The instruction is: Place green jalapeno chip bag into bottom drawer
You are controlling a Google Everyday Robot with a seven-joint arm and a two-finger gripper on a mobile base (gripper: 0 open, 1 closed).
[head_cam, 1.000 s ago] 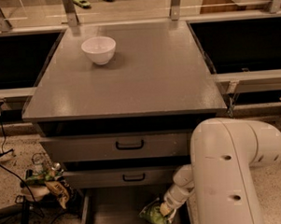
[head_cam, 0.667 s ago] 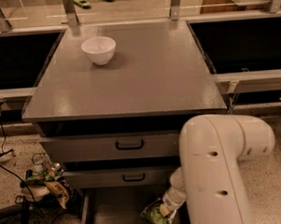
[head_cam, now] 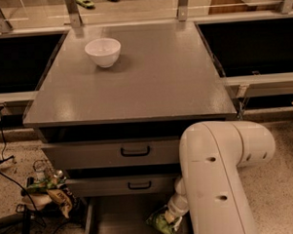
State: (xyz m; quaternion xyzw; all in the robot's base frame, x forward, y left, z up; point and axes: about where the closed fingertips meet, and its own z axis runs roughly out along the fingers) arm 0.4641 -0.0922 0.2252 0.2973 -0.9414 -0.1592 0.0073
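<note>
Grey cabinet (head_cam: pixel 135 90): occupies the centre of the view, both upper drawer fronts closed, the bottom drawer (head_cam: pixel 119 222) pulled out at six o'clock with its flat floor exposed. Arm (head_cam: pixel 217 184): a large white link descends from an elbow at four o'clock steeply down to the lower edge, and a slimmer wrist section branches off toward eight o'clock, reaching down into the drawer. Green jalapeno chip bag (head_cam: pixel 159 225): sits in the drawer's right half at about five o'clock of the view, low over or on the floor; contact cannot be confirmed. Gripper (head_cam: pixel 170 217): located at the bag's upper edge, at its one o'clock; it is clamped on the bag. Assessment: the task appears near completion. Recommended practice is to let go only once the bag rests inside the side rails, then lift straight up so the crinkly foil does not snag and the second drawer front at twelve o'clock is not struck. White bowl (head_cam: pixel 103 51): on the cabinet top at eleven o'clock, not involved.
</note>
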